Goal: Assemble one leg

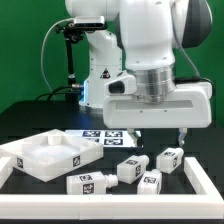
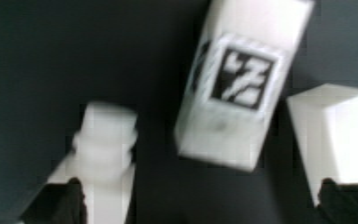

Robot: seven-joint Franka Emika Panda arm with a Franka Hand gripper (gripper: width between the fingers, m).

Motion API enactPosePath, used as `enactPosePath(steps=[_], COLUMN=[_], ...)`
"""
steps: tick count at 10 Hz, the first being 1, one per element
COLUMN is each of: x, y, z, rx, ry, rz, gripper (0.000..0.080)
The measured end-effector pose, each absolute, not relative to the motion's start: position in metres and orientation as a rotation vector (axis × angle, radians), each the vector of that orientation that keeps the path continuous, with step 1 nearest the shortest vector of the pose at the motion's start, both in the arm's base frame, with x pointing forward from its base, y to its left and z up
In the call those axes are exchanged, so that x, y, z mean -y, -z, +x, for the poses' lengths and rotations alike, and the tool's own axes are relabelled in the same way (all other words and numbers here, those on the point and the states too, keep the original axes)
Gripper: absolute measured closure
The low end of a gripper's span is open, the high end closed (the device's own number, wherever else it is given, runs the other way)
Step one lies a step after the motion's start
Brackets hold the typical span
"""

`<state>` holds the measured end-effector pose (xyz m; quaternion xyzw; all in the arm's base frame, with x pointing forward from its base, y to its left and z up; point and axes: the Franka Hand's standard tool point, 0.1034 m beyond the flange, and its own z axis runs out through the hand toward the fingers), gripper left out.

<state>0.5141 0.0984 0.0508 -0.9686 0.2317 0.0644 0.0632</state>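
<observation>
Several small white legs with black-and-white tags lie on the dark table in the exterior view: one [image 1: 168, 157] right under my gripper, two [image 1: 128, 168] [image 1: 150, 180] just in front, and one [image 1: 85, 182] further to the exterior view's left. My gripper [image 1: 161, 133] hovers open and empty above them. In the wrist view a tagged leg [image 2: 238, 85] lies between and ahead of the open fingertips [image 2: 60, 200]. Another leg lies to the left of it [image 2: 96, 150] [image 2: 345, 130], and the end of a white rail to the right. My gripper [image 2: 202, 205] holds nothing.
The large flat square white panel with a raised rim [image 1: 50, 155] lies on the exterior view's left. The marker board [image 1: 105, 135] lies behind the legs. A white rail [image 1: 205, 185] borders the work area at the front and right.
</observation>
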Motion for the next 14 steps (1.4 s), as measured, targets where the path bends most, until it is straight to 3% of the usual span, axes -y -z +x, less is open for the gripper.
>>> enactPosePath(steps=[2,6,10,14], x=[-0.096,-0.098,-0.102,-0.097], y=[-0.042,-0.042,-0.024,-0.019], z=[0.524,0.523,0.510,0.511], rx=[-0.900,-0.884,-0.999,-0.993], ry=[-0.188,-0.190,-0.262,-0.247], rz=[-2.820,-2.825,-2.802,-2.808], gripper=[0.0150,0.0150,0.0150,0.0150])
